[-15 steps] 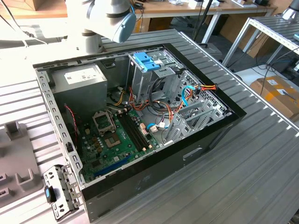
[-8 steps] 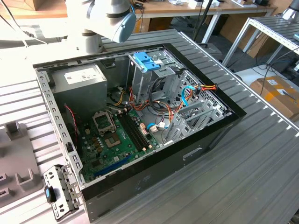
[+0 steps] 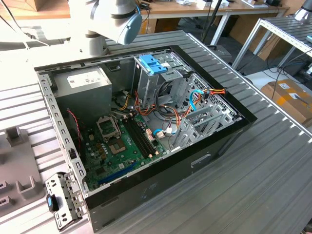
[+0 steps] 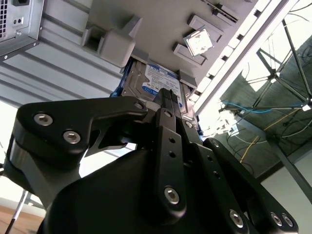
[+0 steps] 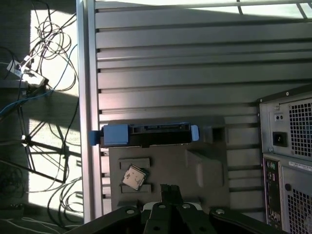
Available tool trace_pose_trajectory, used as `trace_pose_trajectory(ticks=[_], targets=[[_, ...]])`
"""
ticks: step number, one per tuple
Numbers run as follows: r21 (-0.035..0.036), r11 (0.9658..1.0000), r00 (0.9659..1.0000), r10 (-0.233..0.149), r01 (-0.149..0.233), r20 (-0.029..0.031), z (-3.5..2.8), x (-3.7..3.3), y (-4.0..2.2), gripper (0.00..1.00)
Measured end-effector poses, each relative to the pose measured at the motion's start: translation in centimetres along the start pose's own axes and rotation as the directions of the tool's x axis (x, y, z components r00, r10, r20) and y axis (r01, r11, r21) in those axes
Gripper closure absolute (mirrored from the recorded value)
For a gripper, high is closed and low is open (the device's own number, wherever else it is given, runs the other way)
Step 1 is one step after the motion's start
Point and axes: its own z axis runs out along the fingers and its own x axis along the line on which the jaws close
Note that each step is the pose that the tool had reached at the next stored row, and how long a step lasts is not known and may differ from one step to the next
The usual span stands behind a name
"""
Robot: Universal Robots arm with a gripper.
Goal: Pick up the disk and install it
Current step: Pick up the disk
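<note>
I am hovering the gripper [image 4: 168,96], jaws seemingly pinched together and empty, near the disk [image 5: 146,134] resting in the grey fixture [image 3: 19,158] at the case's [image 3: 161,190] nine o'clock in the exterior view, risking jabbing instead of straddling it.

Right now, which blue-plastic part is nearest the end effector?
The disk with blue rails, in the grey fixture ahead of the end effector; the blue bracket sits atop the drive cage inside the computer case.

Open above disk [image 5: 146,135]; bare table [image 5: 195,73] beyond; grey blocks [image 4: 112,44] crowding its edges; case [image 5: 287,156] well apart to one side.
</note>
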Motion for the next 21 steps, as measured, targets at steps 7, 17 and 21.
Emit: trace_pose_trajectory(ticks=[7,17,21], targets=[[-0.0004,0.9993,0.9993,-0.037,0.037,-0.0016,0.0,0.0,0.0,0.89],[-0.0011,0.9958,0.9958,-0.092,0.092,-0.0039,0.0,0.0,0.0,0.89],[-0.0014,0.9938,0.9938,-0.111,0.111,-0.0048,0.0,0.0,0.0,0.89]])
